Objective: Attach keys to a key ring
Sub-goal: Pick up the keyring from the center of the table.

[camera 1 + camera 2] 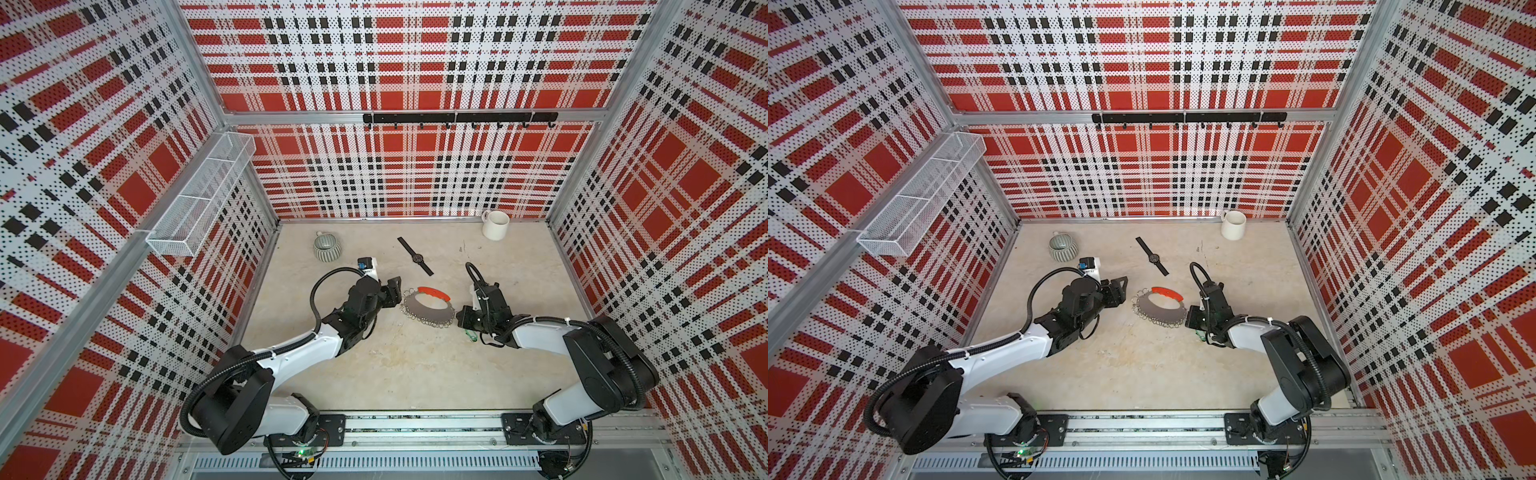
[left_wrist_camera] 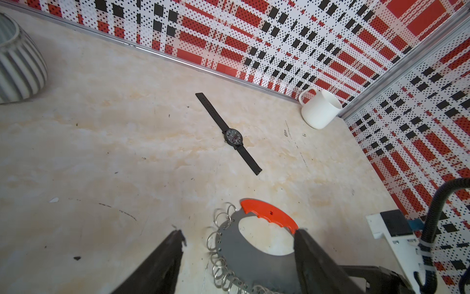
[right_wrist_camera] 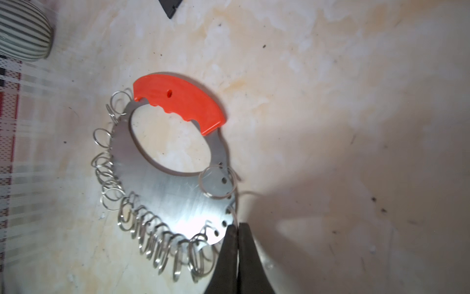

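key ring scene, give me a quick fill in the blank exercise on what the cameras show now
1. The right hand, at the edge of the flat grey oval metal key ring with a red grip, is ___.
2. The left hand is ___.
3. The smooth-sided ceramic mug is ___.
4. The small translucent green plastic key tag shows beside the ___ hand.
Missing: shut; open; white; right

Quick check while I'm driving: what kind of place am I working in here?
Probably a staged robot test cell: plaid perforated panels on aluminium framing wall in the tabletop, with a hook rail and wire-mesh basket mounted on them.
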### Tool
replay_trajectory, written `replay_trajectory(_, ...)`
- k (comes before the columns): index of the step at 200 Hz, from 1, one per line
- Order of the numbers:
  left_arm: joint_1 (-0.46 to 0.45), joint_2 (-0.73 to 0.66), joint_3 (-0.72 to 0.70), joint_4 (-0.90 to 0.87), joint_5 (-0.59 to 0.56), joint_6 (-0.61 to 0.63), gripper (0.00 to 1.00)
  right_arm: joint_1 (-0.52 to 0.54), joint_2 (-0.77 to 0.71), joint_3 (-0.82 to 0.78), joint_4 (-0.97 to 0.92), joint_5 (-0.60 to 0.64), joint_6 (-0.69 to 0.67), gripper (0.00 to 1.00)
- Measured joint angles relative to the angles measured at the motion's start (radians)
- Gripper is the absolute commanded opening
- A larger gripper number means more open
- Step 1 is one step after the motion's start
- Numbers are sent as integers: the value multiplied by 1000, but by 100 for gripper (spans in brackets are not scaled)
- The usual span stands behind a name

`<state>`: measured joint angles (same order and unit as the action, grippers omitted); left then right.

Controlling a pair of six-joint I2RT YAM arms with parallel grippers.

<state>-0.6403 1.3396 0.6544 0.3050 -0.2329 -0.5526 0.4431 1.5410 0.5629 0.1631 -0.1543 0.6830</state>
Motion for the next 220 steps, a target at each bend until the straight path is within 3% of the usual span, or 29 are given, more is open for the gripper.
replay_trajectory(50, 0, 10, 27, -19, 3, 3, 72, 0, -1, 66, -78, 14, -66, 0)
replay_trajectory(108, 15, 14, 92, -32, 2, 37, 73, 5, -2, 293, -258, 89, -207, 0)
replay_trajectory(165, 143, -60, 103, -14, 62, 44, 72, 33, -23, 495, -343, 190, -337, 0)
replay_trajectory(220, 214, -108, 103, 1, 135, 64, 72, 34, -26, 632, -366, 141, -367, 0)
